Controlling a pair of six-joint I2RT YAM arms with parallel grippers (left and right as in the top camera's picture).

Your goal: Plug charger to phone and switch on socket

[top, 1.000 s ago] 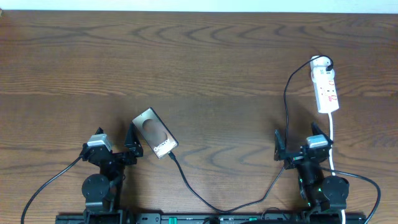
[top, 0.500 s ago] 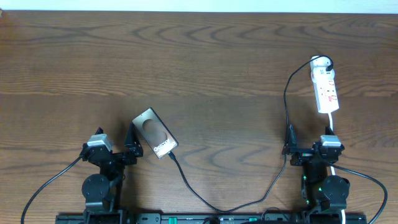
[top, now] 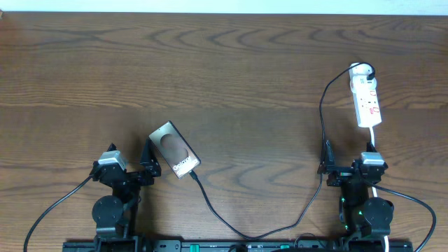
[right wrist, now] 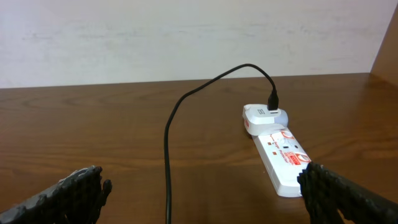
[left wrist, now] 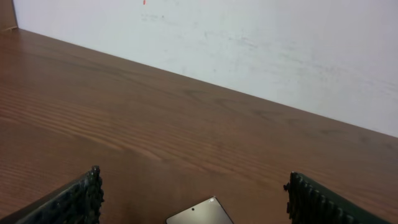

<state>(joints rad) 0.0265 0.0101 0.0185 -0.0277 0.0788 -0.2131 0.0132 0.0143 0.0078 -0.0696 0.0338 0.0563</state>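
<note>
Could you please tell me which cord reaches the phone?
The thin black charger, ending at the phone; the white cord only runs from the socket.

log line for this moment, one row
left claw: open, empty, beside phone | right claw: open, empty, facing socket | charger: runs from phone edge to socket end

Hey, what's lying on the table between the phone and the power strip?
Only the charger cable crosses that stretch, close to the socket; the rest, toward the phone, is bare table. The overhead view shows it.
</note>
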